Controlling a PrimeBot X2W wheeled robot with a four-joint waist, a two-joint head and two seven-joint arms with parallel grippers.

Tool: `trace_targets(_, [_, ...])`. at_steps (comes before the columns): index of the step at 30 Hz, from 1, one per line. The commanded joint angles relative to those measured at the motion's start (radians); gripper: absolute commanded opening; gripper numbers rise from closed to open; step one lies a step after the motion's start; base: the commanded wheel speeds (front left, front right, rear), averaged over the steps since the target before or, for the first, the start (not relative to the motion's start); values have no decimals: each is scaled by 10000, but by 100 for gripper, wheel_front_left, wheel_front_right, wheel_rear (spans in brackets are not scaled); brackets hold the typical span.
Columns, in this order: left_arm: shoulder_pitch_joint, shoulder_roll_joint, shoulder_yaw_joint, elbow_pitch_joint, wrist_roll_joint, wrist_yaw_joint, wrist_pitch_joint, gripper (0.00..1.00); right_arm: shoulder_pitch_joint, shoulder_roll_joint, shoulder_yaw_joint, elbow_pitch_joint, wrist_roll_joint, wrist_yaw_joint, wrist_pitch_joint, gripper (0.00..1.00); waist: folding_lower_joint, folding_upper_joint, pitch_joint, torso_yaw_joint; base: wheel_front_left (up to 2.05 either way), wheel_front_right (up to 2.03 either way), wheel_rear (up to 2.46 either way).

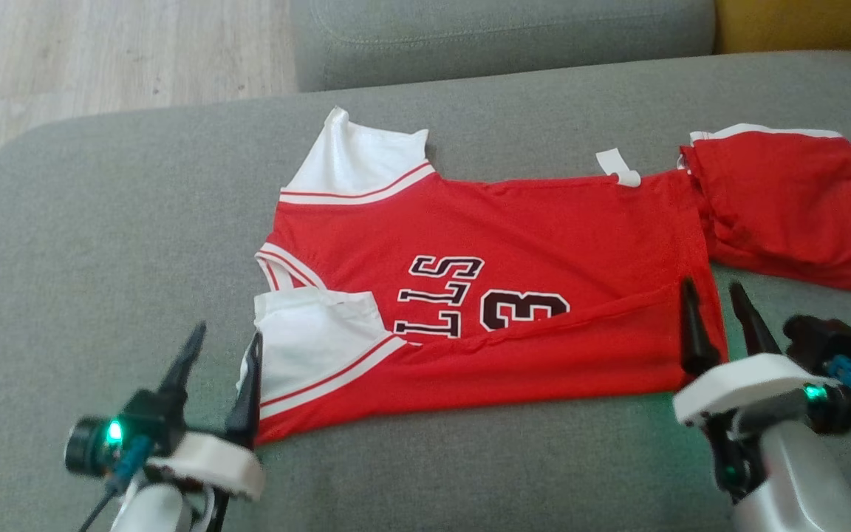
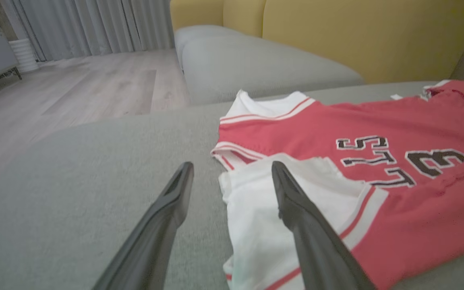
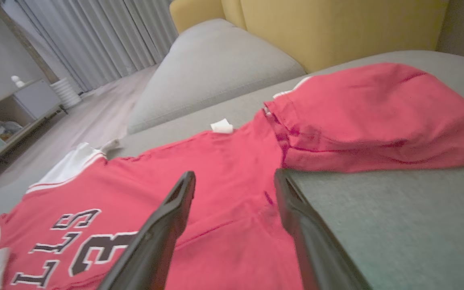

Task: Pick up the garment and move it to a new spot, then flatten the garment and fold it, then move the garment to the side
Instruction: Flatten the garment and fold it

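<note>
A red basketball jersey (image 1: 544, 222) with white shoulders and black lettering lies spread sideways on the grey cushion (image 1: 100, 222), its near edge folded over. A bunched red part (image 1: 787, 199) lies at its right end. My left gripper (image 1: 224, 341) is open over the jersey's near white shoulder (image 2: 256, 209), one finger on each side of the shoulder's edge. My right gripper (image 1: 713, 292) is open at the jersey's right near corner (image 3: 236, 189). Neither holds cloth.
A second grey cushion (image 1: 499, 33) sits behind, a yellow sofa back (image 2: 357, 32) beyond it. Wooden floor (image 1: 100, 59) lies to the left, past the cushion's rounded edge. Curtains (image 2: 87, 24) and a low cabinet (image 3: 14, 108) stand far off.
</note>
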Motion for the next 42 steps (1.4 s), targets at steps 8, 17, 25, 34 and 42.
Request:
trace_targets(8, [-1002,-347,982,-1921,-193,13,-620,100,-120,-49,1683,-1621,723,-9,-1293,100,0,0,570,-147,0,0,0])
trace_targets(17, [-3503,431,855,-2140,362,-770,-483,100,-469,-49,2081,-2333,723,-9,-1486,100,0,0,2111,-561,0,0,0])
trace_targets(25, [-7205,2365,-1235,-30,-565,-923,1593,100,-1044,-49,2509,-2837,968,-9,-1501,100,0,0,3393,-1384,0,0,0])
trace_targets(34, [-9761,4202,-3911,1745,-3253,-926,3873,100,-1242,-49,2642,-3441,1168,-9,-1503,100,0,0,4573,-2029,0,0,0])
trace_targets(42, [-10789,4561,-5120,2586,-4845,-927,3902,100,-1299,-49,2902,-3541,1267,-9,-1504,100,0,0,5098,-2437,0,0,0])
